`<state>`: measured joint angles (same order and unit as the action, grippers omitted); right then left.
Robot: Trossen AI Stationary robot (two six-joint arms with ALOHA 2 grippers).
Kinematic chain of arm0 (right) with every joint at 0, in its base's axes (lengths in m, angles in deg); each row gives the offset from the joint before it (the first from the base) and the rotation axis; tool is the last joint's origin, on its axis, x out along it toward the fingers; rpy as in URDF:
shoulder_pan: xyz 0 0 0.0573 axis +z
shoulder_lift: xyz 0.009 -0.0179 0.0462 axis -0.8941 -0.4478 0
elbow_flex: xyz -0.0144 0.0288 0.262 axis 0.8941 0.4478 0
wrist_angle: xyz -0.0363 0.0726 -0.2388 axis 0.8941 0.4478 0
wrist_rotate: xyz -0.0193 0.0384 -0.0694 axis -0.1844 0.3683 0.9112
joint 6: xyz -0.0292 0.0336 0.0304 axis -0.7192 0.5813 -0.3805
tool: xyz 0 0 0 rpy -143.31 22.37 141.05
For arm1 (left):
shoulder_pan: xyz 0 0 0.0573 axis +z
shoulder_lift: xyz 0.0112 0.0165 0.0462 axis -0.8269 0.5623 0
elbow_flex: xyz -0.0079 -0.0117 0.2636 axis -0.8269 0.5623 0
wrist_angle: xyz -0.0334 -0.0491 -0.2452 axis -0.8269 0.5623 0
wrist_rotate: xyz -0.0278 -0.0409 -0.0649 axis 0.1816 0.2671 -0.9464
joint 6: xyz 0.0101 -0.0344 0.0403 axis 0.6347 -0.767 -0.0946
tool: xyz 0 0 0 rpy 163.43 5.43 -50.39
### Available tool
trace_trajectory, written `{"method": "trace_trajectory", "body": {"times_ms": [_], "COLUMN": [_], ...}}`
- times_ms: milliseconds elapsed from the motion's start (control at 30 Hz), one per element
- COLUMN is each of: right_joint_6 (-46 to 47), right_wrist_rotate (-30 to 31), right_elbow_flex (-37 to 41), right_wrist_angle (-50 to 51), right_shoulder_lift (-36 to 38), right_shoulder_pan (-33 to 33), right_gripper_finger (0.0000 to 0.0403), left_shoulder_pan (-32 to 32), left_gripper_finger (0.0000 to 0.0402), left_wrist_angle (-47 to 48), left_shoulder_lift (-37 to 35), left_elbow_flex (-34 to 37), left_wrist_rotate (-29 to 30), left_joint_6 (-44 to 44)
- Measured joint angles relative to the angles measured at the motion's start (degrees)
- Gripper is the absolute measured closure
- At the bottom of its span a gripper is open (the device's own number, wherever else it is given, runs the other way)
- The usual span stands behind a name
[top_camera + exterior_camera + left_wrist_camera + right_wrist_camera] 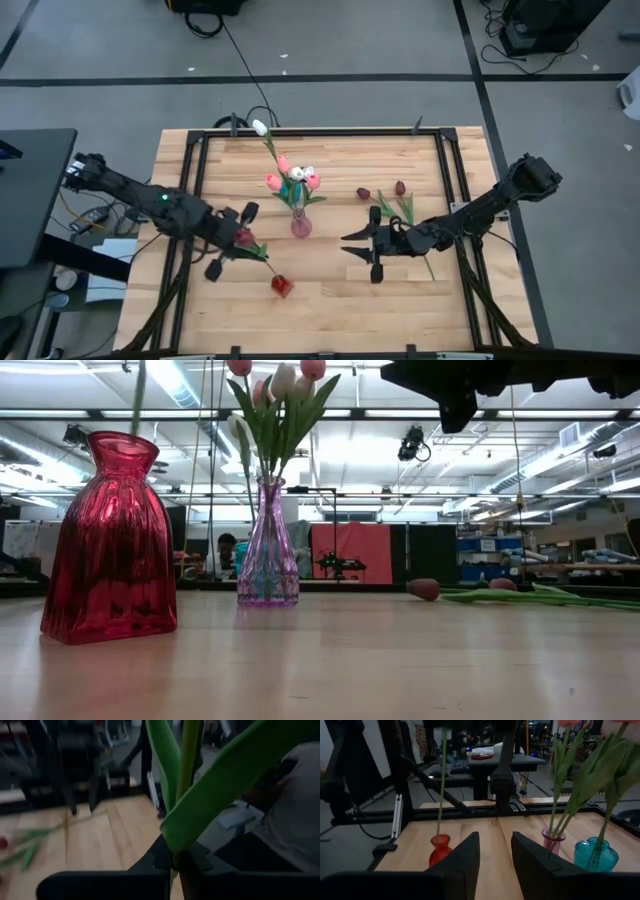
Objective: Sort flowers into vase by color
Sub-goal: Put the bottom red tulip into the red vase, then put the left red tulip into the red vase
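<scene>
My left gripper (241, 240) is shut on a dark maroon tulip (244, 237) whose stem (262, 255) slants down into the red vase (282, 286). In the low view that stem (137, 395) rises out of the red vase (110, 540). My right gripper (348, 244) hovers open near the table's middle, facing the vases; its fingers show apart in its wrist view (495, 855). Two maroon tulips (400, 200) lie flat on the table beyond it. The purple vase (300, 226) holds pink tulips, and a teal vase (592, 855) behind it holds white ones. My left gripper pinches the maroon tulip's green stem and a leaf together (175, 856) between its two fingers, well below the head. The stem (190, 750) runs on away from the fingers, and its lower end stands in the red vase's mouth (440, 839).
Bare wood lies at the table's near side and between the red vase and my right gripper. A black frame rail (320, 132) runs round the tabletop. One white tulip (260, 127) reaches toward the far rail. The lying tulips' stems (540, 598) stretch along the table's right part.
</scene>
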<state>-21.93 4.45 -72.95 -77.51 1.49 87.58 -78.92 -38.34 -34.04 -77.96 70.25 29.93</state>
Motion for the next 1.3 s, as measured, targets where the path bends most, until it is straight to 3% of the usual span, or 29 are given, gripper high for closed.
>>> {"method": "trace_trajectory", "body": {"times_ms": [433, 633, 833, 967, 1167, 1300], "right_joint_6": [-0.1, -0.2, -0.5, 4.7, 23.7, 35.0], "right_wrist_rotate": [0.4, 0.4, 0.1, 0.5, 6.0, 5.5], "right_elbow_flex": [0.0, 0.0, 0.0, 0.0, 0.0, 0.0], "right_wrist_angle": [-0.8, -0.9, 0.9, 14.0, 45.9, 63.2], "right_shoulder_lift": [0.0, 0.0, 0.8, 6.0, 11.6, 8.5], "right_shoulder_pan": [0.0, -0.1, -1.2, -2.4, -6.3, -10.2], "right_gripper_finger": [0.028, 0.028, 0.028, 0.028, 0.0281, 0.0282], "left_shoulder_pan": [-1.7, -2.5, -3.3, -4.6, -6.6, -7.3], "left_gripper_finger": [0.0365, 0.0286, 0.021, 0.0198, 0.0203, 0.0204], "left_wrist_angle": [-2.6, -1.8, 5.8, 10.6, 11.4, 1.6], "left_shoulder_lift": [11.3, 13.1, 11.2, 9.2, 8.0, 7.9], "left_elbow_flex": [2.9, 2.9, 2.9, 2.9, 2.9, 7.8], "left_wrist_rotate": [0.2, 0.2, 0.4, 4.5, 13.6, 19.8], "left_joint_6": [-1.6, -2.9, -4.3, -4.9, -4.6, -3.2]}}
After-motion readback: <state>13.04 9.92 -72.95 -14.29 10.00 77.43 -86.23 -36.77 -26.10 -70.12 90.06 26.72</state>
